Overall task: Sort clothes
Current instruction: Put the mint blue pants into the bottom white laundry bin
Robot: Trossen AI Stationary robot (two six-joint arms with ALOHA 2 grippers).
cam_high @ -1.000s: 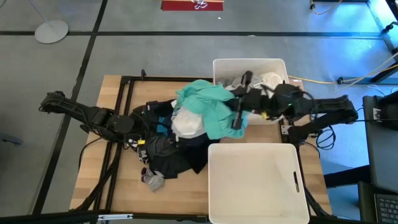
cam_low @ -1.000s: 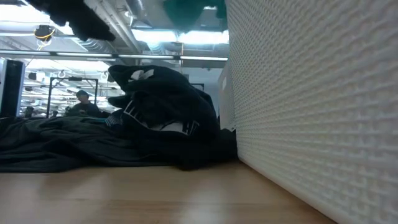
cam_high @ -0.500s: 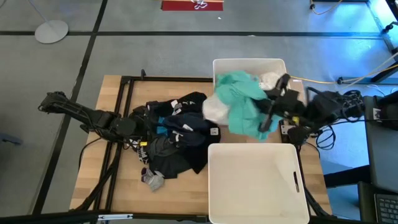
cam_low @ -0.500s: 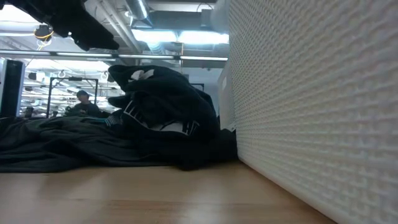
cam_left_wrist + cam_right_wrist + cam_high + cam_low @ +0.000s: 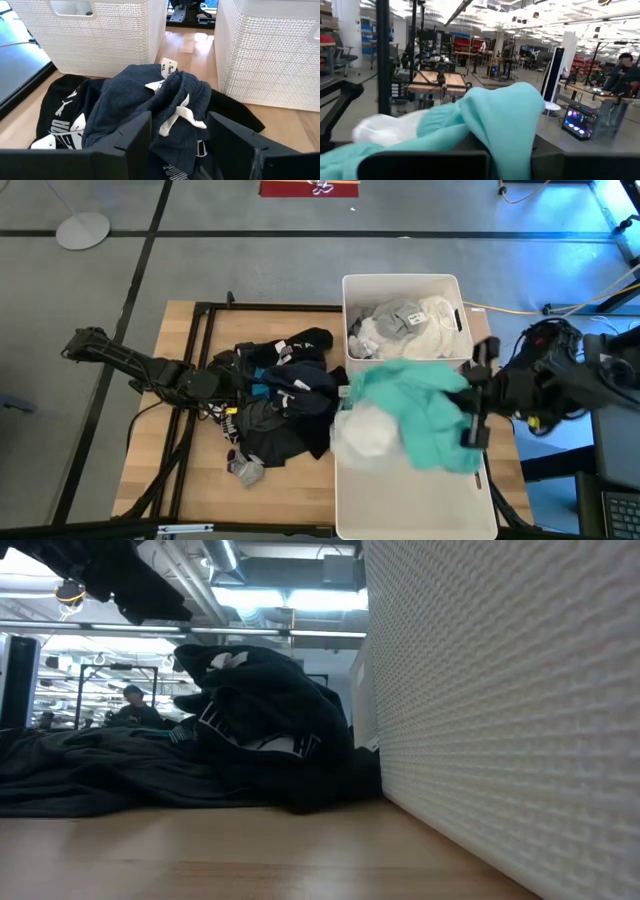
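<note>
High view: the right gripper (image 5: 468,418) is clamped shut on a teal garment (image 5: 420,408), which hangs spread over the nearer white bin (image 5: 476,480) together with a white piece of fabric (image 5: 364,432) bunched at its edge. The farther white bin (image 5: 352,290) already holds pale clothing, a heap of white, cream and light grey items (image 5: 405,325). To the left of both bins, a pile of dark clothes (image 5: 280,405) in black and navy lies on the wooden desk (image 5: 150,450), with a small grey sock (image 5: 245,470) at its near edge. The left gripper (image 5: 232,385) hovers above the pile's left side, its jaws standing apart with nothing between them.

In the left wrist view, a navy garment with a white drawstring (image 5: 155,102) sits just ahead of the two dark fingers (image 5: 132,137), beside a black piece printed with white lettering (image 5: 62,117), and the two bins rise behind. The low view shows the dark heap (image 5: 255,730) against the bin's textured wall (image 5: 500,710). In the right wrist view, the teal cloth (image 5: 505,117) drapes over the closed gripper, and a person (image 5: 620,70) stands far off in the room.
</note>
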